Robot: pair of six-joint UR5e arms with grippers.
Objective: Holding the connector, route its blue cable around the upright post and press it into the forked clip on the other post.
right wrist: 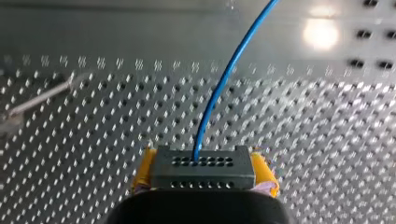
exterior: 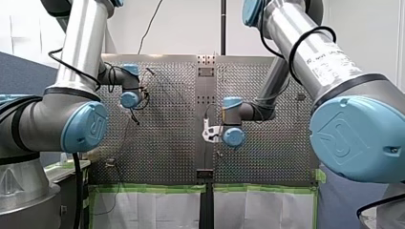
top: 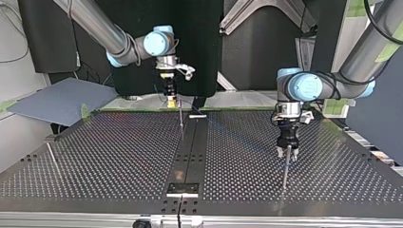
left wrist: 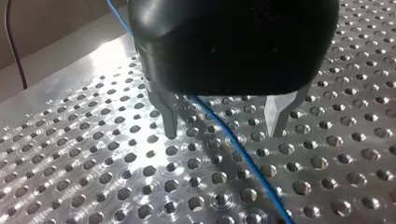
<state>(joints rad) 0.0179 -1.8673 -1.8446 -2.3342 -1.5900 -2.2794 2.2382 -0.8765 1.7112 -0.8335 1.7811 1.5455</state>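
In the right wrist view a grey connector block [right wrist: 204, 168] sits between yellow pads [right wrist: 264, 170], and my right gripper [right wrist: 204, 179] is shut on it. Its blue cable [right wrist: 224, 79] rises from the block's top and curves away over the perforated table. In the top view this gripper [top: 171, 100] hangs at the far middle. My left gripper [left wrist: 224, 128] stands open just above the table, the blue cable [left wrist: 243, 154] running loosely between its metal fingers [left wrist: 169, 119]. In the top view it [top: 287, 153] hovers over a thin upright post [top: 285, 173].
Another thin post [top: 51, 154] stands near the top view's left edge, and a thin rod [top: 180, 116] stands under my right gripper. A dark centre strip [top: 190, 147] with a small plate [top: 182, 189] divides the perforated table [top: 104, 156]. Green-taped white sheets [exterior: 143, 205] hang at its near edge in the front view.
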